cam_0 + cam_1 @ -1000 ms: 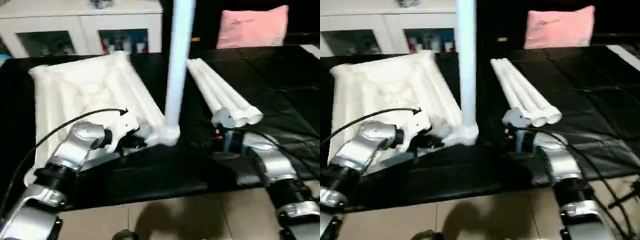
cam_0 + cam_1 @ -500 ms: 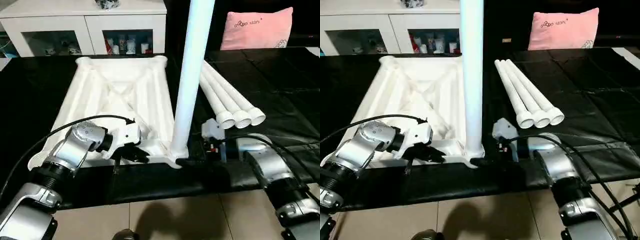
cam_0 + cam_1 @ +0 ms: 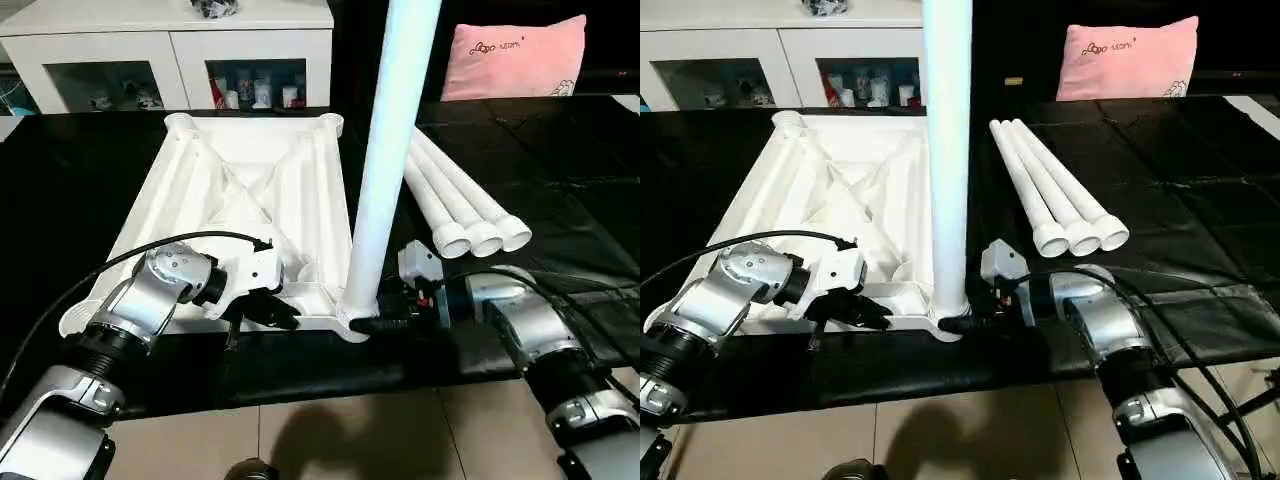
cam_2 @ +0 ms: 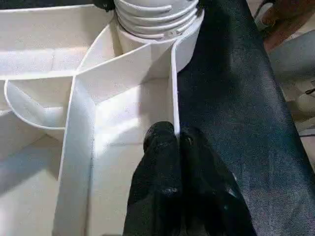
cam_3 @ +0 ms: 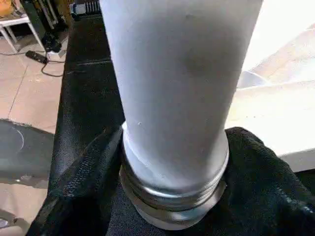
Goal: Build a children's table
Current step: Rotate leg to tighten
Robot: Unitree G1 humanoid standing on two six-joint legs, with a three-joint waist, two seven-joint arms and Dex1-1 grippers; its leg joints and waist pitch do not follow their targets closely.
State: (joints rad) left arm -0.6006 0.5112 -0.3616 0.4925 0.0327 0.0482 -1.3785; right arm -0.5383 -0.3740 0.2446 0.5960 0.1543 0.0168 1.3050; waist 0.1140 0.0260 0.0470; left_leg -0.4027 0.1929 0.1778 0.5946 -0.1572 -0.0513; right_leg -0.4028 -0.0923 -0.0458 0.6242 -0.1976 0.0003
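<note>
The white plastic rectangular tabletop [image 3: 250,200] lies upside down on the black padded work surface [image 3: 560,170], ribbed underside up, round sockets at its corners. One long white tapered tube leg [image 3: 385,170] stands upright in the near corner socket [image 3: 352,318], the one that lies between the two grippers, and its top runs out of frame. The left gripper [image 4: 176,142] sits at the tabletop's near edge, just to the left of that socket; its two black fingers are pressed together on the thin white edge wall [image 4: 174,88] of the tabletop, pinching it, with the threaded foot of the standing leg directly ahead of the fingertips. The right gripper [image 5: 172,162] reaches in from the opposite side, level with the base of the standing leg; its black fingers [image 5: 83,172] are spread to either side of the tube just above the ringed collar, close against it, but whether they actually press on it cannot be told. Three more white tube legs [image 3: 455,195] lie side by side on the black surface beyond the right gripper, wide ends toward the robot, apart from the tabletop. Farther back, past those legs, a pink cushion [image 3: 515,55] leans upright. Beyond the far edge of the tabletop stands a white glass-door cabinet [image 3: 170,50]. Tan floor tiles [image 3: 330,440] show below the work surface's near edge.
</note>
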